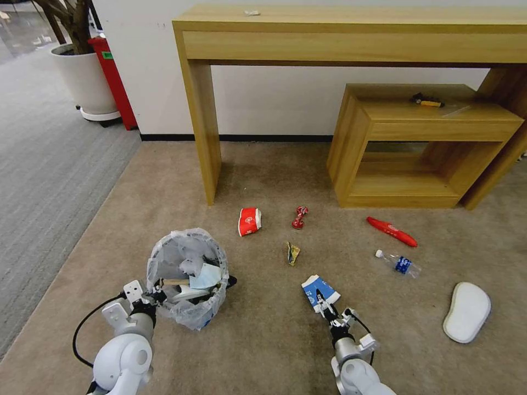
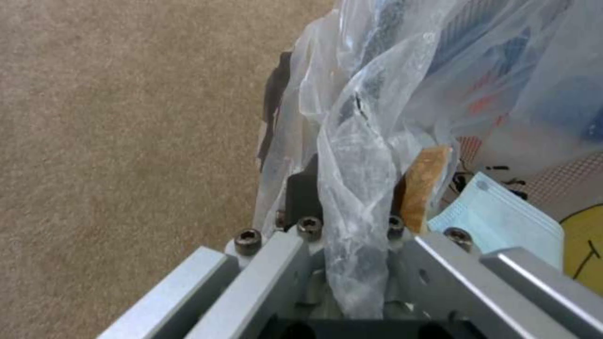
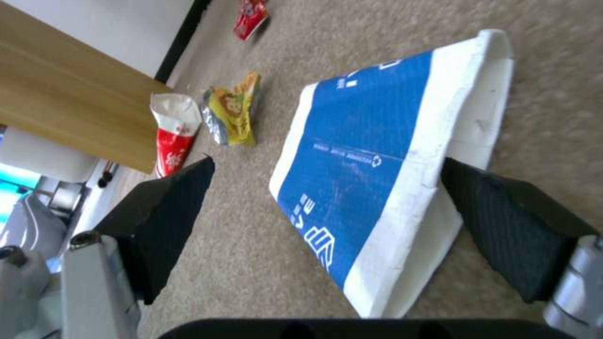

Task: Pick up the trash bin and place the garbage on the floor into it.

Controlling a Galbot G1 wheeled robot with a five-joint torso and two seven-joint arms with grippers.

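The left gripper [image 1: 155,297] is clamped on the trash bin [image 1: 186,277] rim at its 9 o'clock. The right gripper [image 1: 324,303], jaws wide, straddles the blue-white carton [image 1: 319,289] on the floor [image 1: 263,340].

A beige short-pile carpet [image 1: 263,181] is laid over most of the floor, and a grey ribbed carpet [image 1: 49,175] is laid along the left. A white wall [image 1: 274,99] with a dark skirting strip [image 1: 236,137] closes the far side. Against it a long light-wood desk [image 1: 351,38] is set, and a lower wooden side table [image 1: 422,142] with an open shelf is tucked under its right end. At far left a large white plant pot [image 1: 88,79] and a red box [image 1: 116,82] are placed just beside each other.
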